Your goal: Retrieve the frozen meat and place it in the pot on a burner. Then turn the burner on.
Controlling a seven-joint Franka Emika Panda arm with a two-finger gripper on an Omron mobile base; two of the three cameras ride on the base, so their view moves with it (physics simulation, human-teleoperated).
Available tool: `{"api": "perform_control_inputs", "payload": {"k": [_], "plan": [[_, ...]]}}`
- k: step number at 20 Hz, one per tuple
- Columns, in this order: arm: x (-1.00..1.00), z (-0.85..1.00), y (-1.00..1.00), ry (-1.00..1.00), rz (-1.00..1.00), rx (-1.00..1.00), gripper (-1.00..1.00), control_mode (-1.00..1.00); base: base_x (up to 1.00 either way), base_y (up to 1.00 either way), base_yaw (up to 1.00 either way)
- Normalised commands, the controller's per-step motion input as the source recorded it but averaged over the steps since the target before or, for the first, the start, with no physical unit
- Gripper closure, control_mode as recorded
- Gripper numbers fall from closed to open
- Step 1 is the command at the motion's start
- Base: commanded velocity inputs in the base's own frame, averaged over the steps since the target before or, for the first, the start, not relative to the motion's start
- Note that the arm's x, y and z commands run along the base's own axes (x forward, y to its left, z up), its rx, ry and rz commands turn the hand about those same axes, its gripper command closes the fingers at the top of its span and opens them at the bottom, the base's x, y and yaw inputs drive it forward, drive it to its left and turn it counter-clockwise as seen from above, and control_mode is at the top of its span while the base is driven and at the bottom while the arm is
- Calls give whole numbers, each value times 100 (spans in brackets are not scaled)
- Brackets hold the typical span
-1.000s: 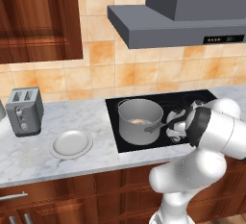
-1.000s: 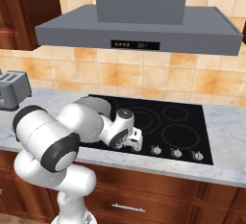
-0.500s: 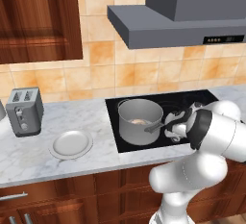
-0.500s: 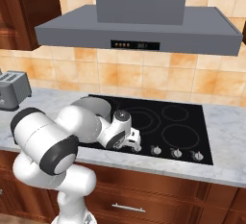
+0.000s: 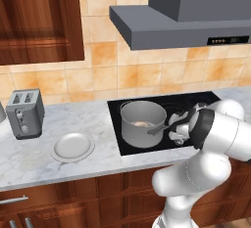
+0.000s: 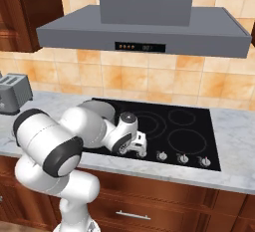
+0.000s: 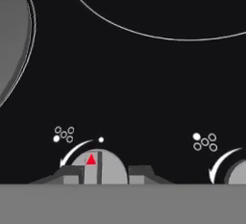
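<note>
Jaws straddle a silver knob (image 7: 97, 166); grip unclear; pale meat (image 5: 142, 124) sits in steel pot (image 5: 142, 124).

The pot (image 5: 142, 129) stands on the cooktop (image 5: 196, 102), on its front left burner. The meat (image 5: 142, 124) lies in the pot. The hand (image 6: 138, 150) is low at the front edge of the cooktop, right of the pot, at the leftmost knob (image 7: 98, 166). More knobs (image 6: 182, 158) sit in a row to its right. On the desk (image 5: 73, 122), left of the cooktop, lies a plate (image 5: 73, 146). The toaster (image 5: 25, 113) stands further left, behind it. The hood (image 6: 144, 29) hangs above the cooktop.
</note>
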Motion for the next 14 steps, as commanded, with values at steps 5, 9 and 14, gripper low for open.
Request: {"api": "perform_control_inputs", "payload": {"k": [5,9,14], "plan": [[0,-41,1,0,18,0,100,-100,0,0,0],[0,-35,9,0,18,-1,100,-100,0,0,0],[0,-36,15,0,17,-2,100,-100,0,0,0]]}}
